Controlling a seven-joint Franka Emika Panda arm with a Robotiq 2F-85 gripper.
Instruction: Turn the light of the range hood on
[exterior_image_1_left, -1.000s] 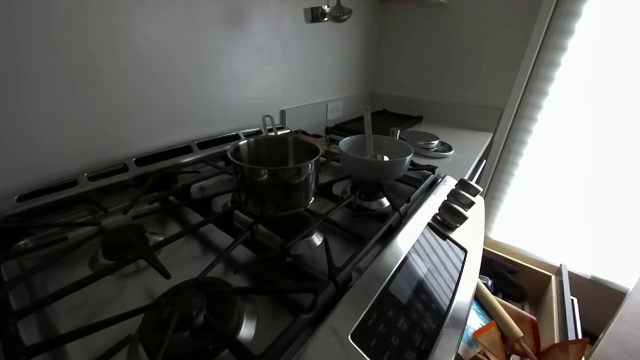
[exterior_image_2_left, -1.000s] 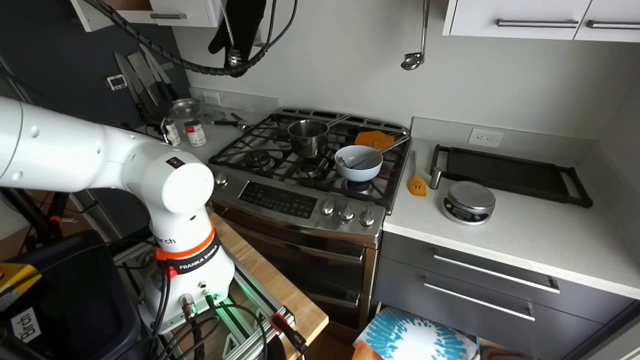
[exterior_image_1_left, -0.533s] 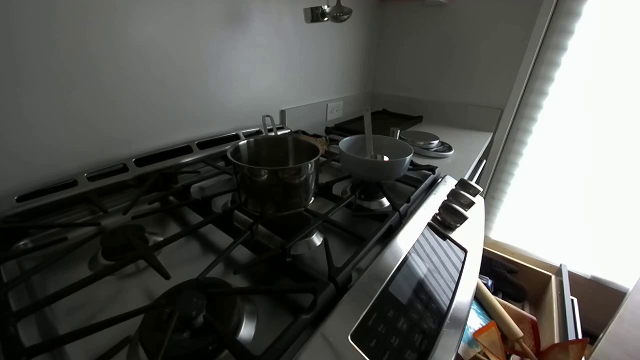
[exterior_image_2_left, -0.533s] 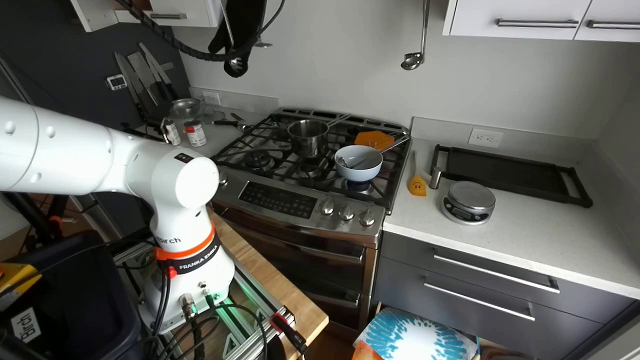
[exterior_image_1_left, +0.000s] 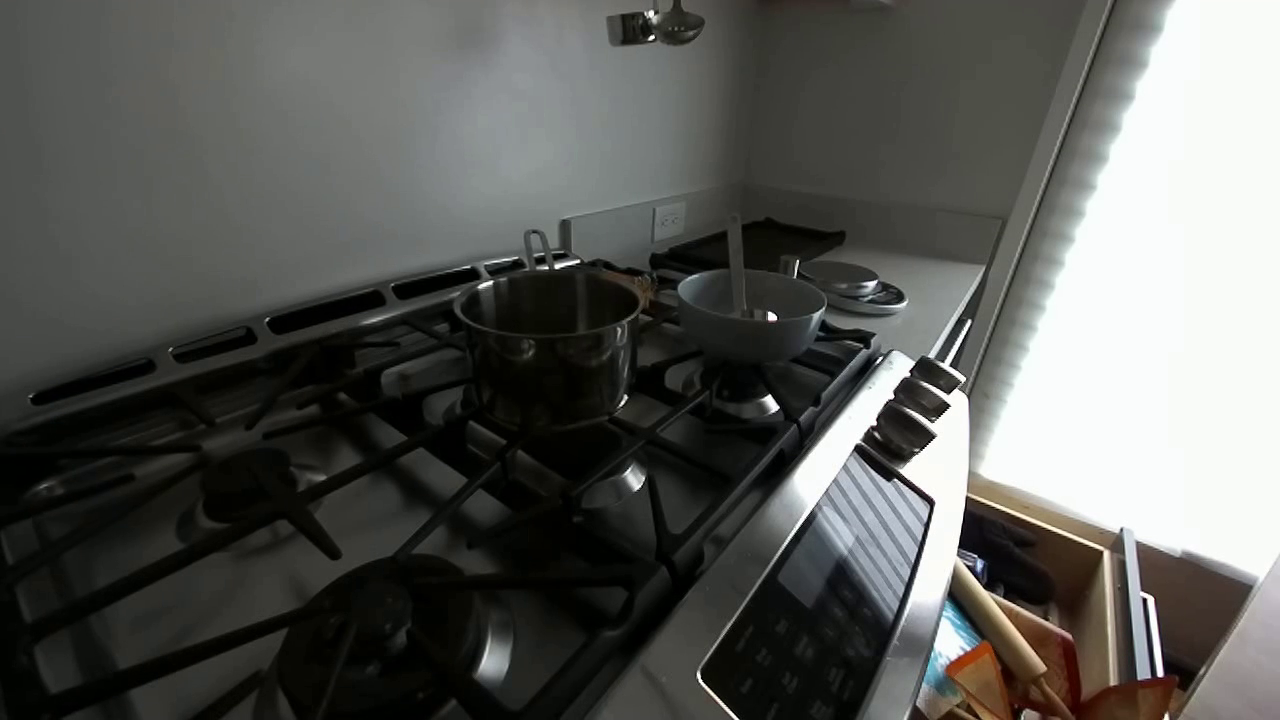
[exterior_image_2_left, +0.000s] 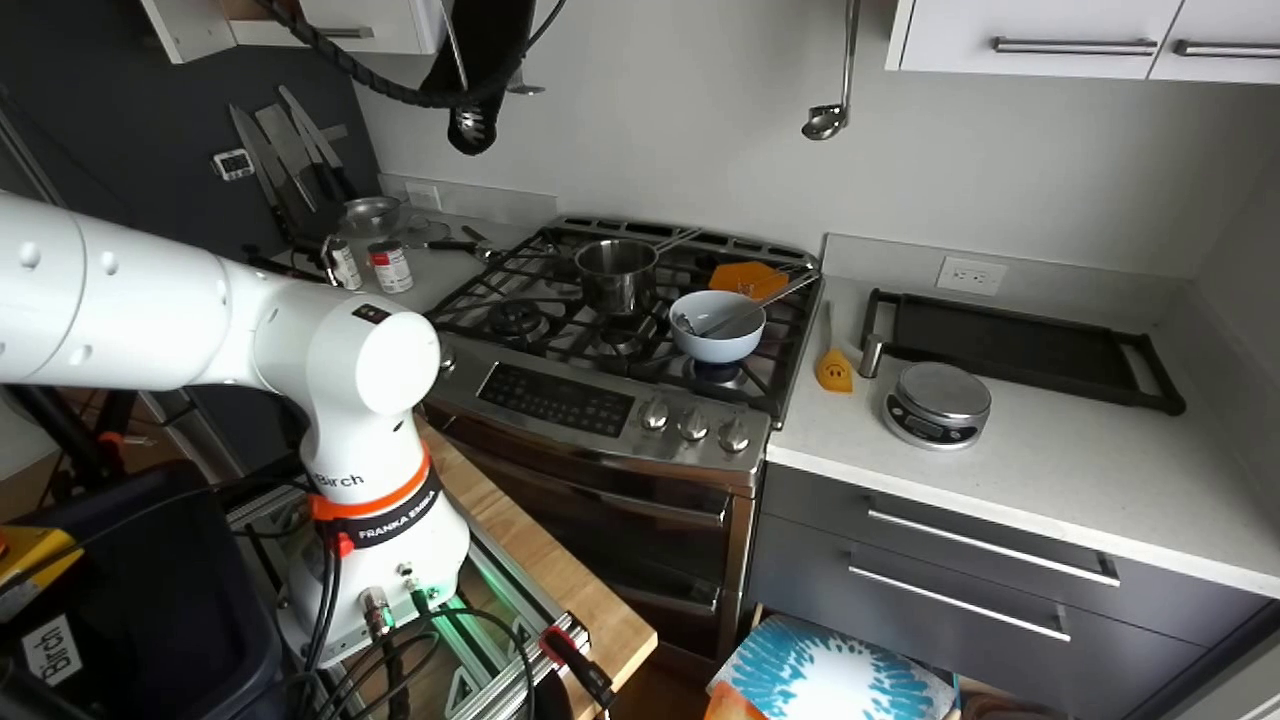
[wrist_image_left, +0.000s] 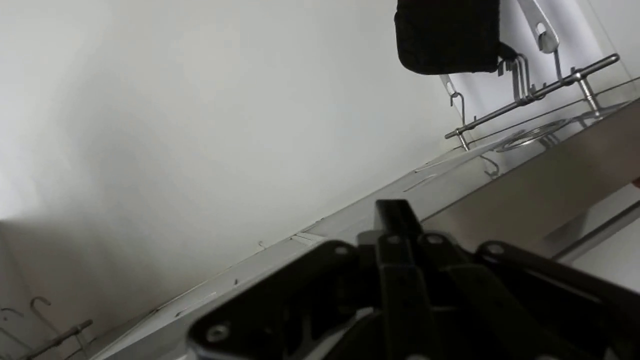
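The tool (wrist_image_left: 398, 216) is clenched, its finger ends together with nothing seen between them. It shows only in the wrist view; in an exterior view the arm (exterior_image_2_left: 190, 310) leaves the frame toward nine o'clock. The light itself is out of sight. No yellowish glow shows on the pot (exterior_image_1_left: 550, 365) or stove (exterior_image_2_left: 560, 398) in both exterior views, so I judge it off and the task undone.

The coming move turns on how the tool stands to the hood (wrist_image_left: 540, 192). In the wrist view the hood's long axis runs from eight o'clock to two; the tool comes in from six, pointing between eleven and twelve, across that steel band. The broad part of the hood's front lies at about three from the tips. The mitt (wrist_image_left: 447, 37) hangs toward twelve from its rail (wrist_image_left: 532, 95), so that view seems turned over, twelve being roughly down in the room.

Whether the tips touch the steel I cannot tell. I can pick out no switch; the tool may hide it. A press square to the face should suit; a slanting one could skid.
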